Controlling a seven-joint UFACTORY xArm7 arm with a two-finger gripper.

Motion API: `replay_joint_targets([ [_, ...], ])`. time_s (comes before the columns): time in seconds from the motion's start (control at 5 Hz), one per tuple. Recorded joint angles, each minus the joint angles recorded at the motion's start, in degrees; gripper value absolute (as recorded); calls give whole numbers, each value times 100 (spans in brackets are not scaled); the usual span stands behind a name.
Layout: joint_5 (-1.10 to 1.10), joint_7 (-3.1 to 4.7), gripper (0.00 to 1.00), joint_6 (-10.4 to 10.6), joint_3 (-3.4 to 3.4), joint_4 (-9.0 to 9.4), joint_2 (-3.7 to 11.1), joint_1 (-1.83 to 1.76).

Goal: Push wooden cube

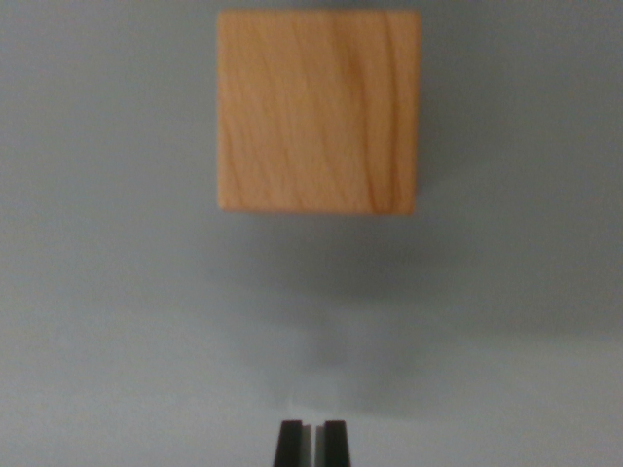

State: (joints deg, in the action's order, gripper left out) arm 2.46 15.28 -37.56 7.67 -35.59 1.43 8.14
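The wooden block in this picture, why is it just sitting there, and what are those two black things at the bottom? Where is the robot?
You are looking through the robot's own eye. The camera sits on the wrist of a robot arm and looks down past its hand, so you cannot see the arm itself. The two black things are the tips of its gripper, the robot's fingers. They stand very close together with only a thin gap between them, and they hold nothing. The wooden cube rests on a plain grey table. There is bare table between the fingers and the cube, so they are not touching. The robot's job is to push the cube, and the cube lies straight ahead of the fingertips. Nothing else is on the table that this picture shows.
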Motion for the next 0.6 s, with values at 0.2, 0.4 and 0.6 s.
replay_joint_targets([
  [0.2, 4, 37, 0, 129, 24, 122, 6, 20],
  [0.4, 4, 37, 0, 129, 24, 122, 6, 20],
  [0.6, 7, 67, 0, 232, 43, 219, 10, 35],
])
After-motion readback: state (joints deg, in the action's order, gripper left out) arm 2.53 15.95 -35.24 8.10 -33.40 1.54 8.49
